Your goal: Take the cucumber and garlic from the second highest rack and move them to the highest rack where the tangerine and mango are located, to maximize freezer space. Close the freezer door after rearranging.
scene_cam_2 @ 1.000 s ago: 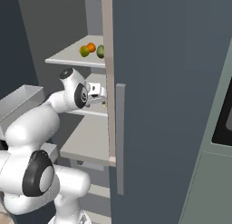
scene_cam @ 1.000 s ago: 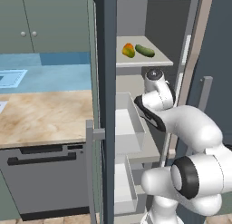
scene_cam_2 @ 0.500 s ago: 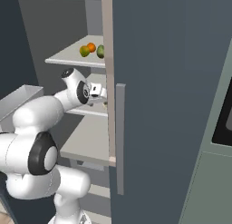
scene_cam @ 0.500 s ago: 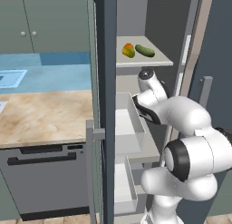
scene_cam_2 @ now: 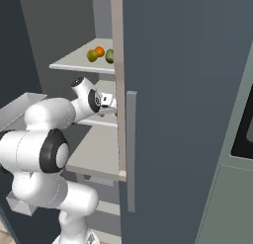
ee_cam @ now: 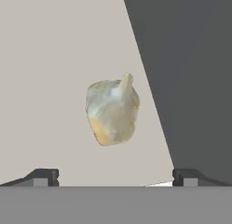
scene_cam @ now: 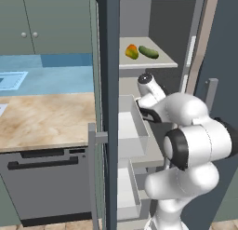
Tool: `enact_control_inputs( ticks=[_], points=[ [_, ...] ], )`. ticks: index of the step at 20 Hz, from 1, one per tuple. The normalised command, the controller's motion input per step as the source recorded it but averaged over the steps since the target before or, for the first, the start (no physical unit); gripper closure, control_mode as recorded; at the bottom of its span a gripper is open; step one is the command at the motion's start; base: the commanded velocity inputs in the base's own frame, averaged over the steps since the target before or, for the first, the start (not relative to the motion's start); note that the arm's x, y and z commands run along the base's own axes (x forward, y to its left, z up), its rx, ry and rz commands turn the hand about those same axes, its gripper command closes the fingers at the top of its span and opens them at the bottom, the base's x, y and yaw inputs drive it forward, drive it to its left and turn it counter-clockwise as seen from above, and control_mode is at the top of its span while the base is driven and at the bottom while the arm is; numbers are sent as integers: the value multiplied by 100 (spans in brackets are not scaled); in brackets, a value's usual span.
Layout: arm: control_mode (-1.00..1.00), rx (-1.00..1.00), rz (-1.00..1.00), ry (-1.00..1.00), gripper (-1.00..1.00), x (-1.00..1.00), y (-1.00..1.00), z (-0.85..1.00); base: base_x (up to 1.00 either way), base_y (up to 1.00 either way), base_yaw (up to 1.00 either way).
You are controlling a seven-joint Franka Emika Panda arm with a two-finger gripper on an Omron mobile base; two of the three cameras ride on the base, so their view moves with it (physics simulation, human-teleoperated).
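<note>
Hand view, garlic point(ee_cam: 112, 113) whole on second highest rack point(ee_cam: 54, 82), spread pincer point(ee_cam: 115, 177) short of it, fingertips point(ee_cam: 43, 177) cut off

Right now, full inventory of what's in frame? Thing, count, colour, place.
garlic: 1, off-white, lying on the second highest rack, ahead of the gripper and between its fingertips' lines
cucumber: 1, dark green, on the highest rack, right of the mango
mango: 1, orange-red to green, on the highest rack
tangerine: 1, orange, highest rack, behind the mango in the right base view
freezer door: 1, slate-blue, standing open, grey bar handle
clear door bins: at least 2, on the inside of the open freezer door
counter: 1, beige marble look, left of the freezer
dishwasher: 1, dark grey, under the counter
gripper: 1, open, holding nothing, at the second rack
</note>
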Motion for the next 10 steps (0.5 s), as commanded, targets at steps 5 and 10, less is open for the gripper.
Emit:
enact_control_inputs(
  ticks=[5, 10],
  points=[
    [-100, 1, -3, 0, -100, 34, -10, -12, 0, 0, 0],
    [-100, 1, -2, 0, -100, 30, -2, -21, 0, 0, 0]
  ],
)
